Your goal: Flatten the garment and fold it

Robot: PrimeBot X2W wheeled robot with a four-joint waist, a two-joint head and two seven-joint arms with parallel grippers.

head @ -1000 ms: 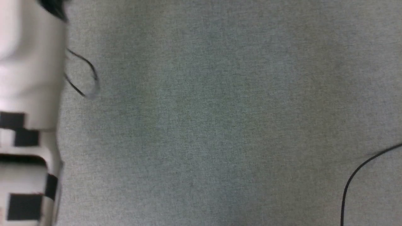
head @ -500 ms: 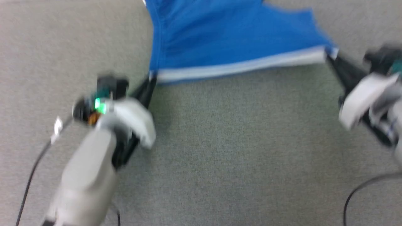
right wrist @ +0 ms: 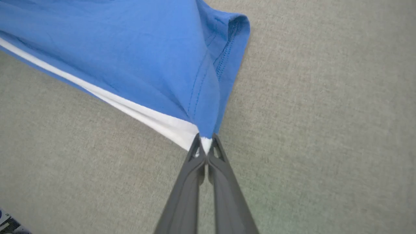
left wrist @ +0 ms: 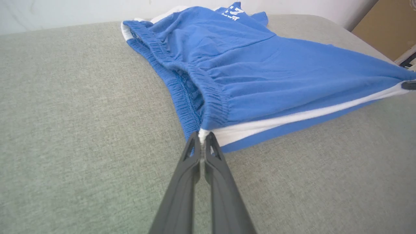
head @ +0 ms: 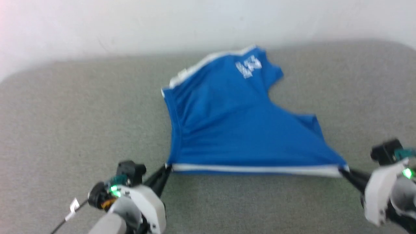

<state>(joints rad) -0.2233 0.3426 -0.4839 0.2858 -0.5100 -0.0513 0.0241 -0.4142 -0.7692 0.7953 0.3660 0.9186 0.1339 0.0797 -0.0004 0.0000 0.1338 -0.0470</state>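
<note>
Closest to me, my left tool (head: 166, 169) is pinched tight on the near corner of the garment (head: 234, 130), right where the gathered waistband (left wrist: 208, 94) meets the white side stripe (head: 253, 169). My right tool (head: 341, 169) is clamped just as tightly on the other end of that stripe, at the hem corner of the leg. The stripe runs taut and straight between the two tips. Beyond it the blue shorts spread away from me over the grey fabric-topped table (head: 65, 123), waistband on my left, with creases fanning out from both pinched corners. The far leg lies flat on the table with its small white lettering (head: 247, 66) facing up, close to the table's far edge and the white wall (head: 162, 26) behind it
</note>
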